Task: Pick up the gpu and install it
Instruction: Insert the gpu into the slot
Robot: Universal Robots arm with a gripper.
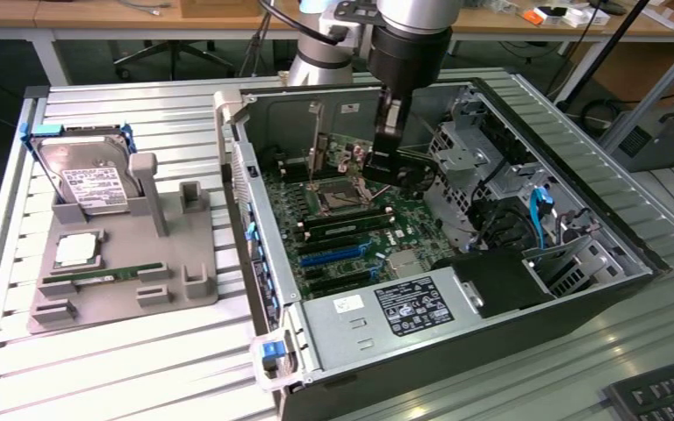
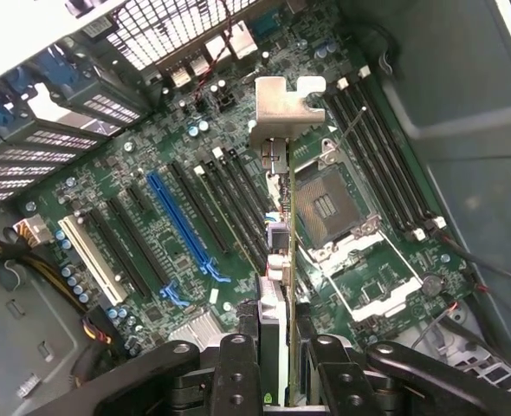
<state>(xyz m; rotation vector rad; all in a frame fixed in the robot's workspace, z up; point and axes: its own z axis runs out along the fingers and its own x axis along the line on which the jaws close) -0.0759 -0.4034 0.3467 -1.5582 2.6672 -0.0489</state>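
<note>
My gripper (image 1: 386, 156) reaches down into the open computer case (image 1: 239, 167) and is shut on the gpu (image 1: 393, 172), a thin dark card that hangs above the motherboard (image 1: 402, 228) near the CPU socket. In the wrist view the gpu (image 2: 277, 227) runs edge-on away from my gripper (image 2: 283, 381), its grey metal bracket (image 2: 286, 108) at the far end. A black finger (image 2: 238, 368) presses each side of the card. It hovers over the black slots between the blue slot (image 2: 183, 224) and the CPU socket (image 2: 329, 208), not seated in any of them.
On the slatted table at the exterior view's left, a grey fixture (image 1: 185, 263) holds a hard drive (image 1: 85, 184), a CPU (image 1: 76, 250) and a memory stick (image 1: 103, 276). The power supply (image 1: 413, 307), drive cages (image 1: 477, 149) and cables crowd the case. A keyboard (image 1: 665, 395) lies at the lower right.
</note>
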